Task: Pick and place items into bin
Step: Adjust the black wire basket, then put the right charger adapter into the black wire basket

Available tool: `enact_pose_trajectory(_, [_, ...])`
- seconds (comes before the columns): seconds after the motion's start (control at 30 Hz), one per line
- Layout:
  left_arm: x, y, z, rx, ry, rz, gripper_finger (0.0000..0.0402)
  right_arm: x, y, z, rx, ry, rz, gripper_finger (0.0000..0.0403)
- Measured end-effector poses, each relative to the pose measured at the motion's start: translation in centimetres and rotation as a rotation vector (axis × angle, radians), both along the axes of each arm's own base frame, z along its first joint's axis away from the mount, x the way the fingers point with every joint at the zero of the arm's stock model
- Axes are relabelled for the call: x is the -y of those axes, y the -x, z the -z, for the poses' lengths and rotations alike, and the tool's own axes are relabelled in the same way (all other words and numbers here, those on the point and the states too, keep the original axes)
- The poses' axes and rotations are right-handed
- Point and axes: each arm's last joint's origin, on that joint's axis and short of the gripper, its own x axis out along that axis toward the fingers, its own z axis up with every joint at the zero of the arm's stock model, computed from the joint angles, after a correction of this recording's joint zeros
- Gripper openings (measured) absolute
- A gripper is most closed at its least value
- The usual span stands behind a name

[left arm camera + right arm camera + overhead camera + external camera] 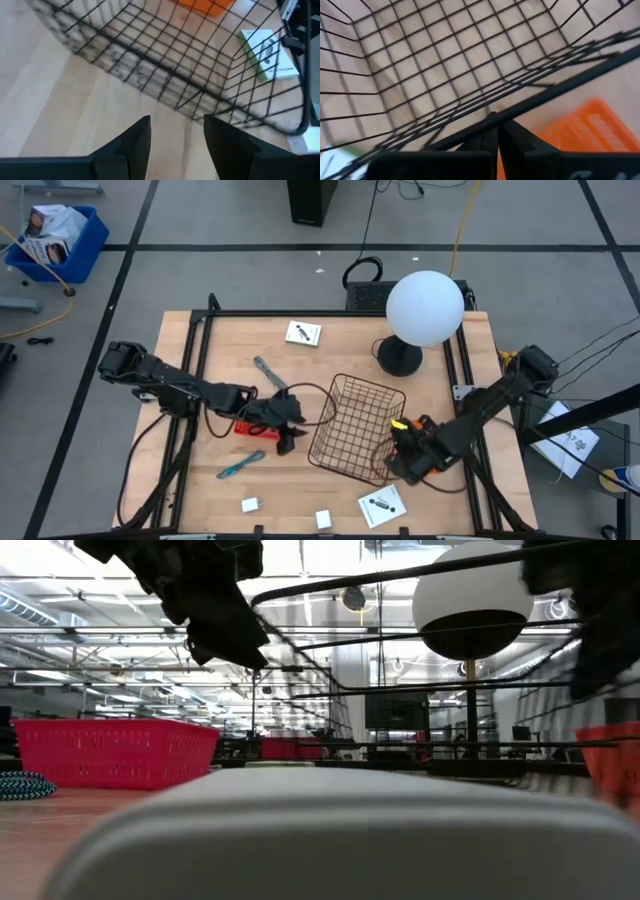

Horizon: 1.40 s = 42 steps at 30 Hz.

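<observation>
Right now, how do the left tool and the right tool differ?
The left tool is open with nothing between its fingers; the right tool is shut. The left tool sits outside the wire basket's left side, the right tool at its right rim. Both are dark and angled toward the basket.

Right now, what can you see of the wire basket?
The wire basket is a dark open-top metal grid, sitting tilted on the wooden table, apparently empty. The right gripper is shut on its rim partway along the side nearest that arm. The left gripper is open, empty, just outside its opposite wall.
</observation>
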Motion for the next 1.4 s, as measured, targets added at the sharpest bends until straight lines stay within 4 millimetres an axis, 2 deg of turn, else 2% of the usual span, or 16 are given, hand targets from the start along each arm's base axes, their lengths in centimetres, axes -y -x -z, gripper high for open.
enact_pose_trajectory(0.17, [-0.1,0.2,0.2,-0.025,-0.021,-0.016,0.0186,1.9,-1.5,0.5,0.006,0.023,-0.015,0.0000])
enact_pose_trajectory(0.47, [-1.4,0.6,0.9,-0.109,-0.076,-0.097,0.0186,5.3,-3.8,0.3,0.019,0.101,-0.050,0.0000])
enact_pose_trajectory(0.67, [-1.4,0.5,0.8,-0.094,-0.098,-0.100,0.0186,6.6,-3.2,0.0,-0.047,0.126,-0.047,0.0000])
enact_pose_trajectory(0.8, [-1.2,0.5,0.8,-0.099,-0.088,-0.057,0.0186,6.5,-2.3,-1.0,-0.056,0.076,-0.061,0.0000])
enact_pose_trajectory(1.0, [-1.2,0.5,0.7,-0.090,-0.088,-0.052,0.0186,5.7,-0.9,-3.2,0.053,0.013,-0.108,0.0000])
enact_pose_trajectory(1.17, [-0.6,0.7,0.7,-0.106,-0.039,0.022,0.0186,3.7,-0.4,-6.0,0.299,-0.146,-0.207,0.0000])
enact_pose_trajectory(1.3, [1.0,0.9,-0.1,-0.062,0.081,0.102,0.0186,2.1,-0.2,-8.2,0.508,-0.138,-0.350,0.0000])
enact_pose_trajectory(1.4, [2.7,1.7,-1.1,-0.037,0.174,0.162,0.0186,1.5,0.1,-9.3,0.594,-0.136,-0.417,0.0000])
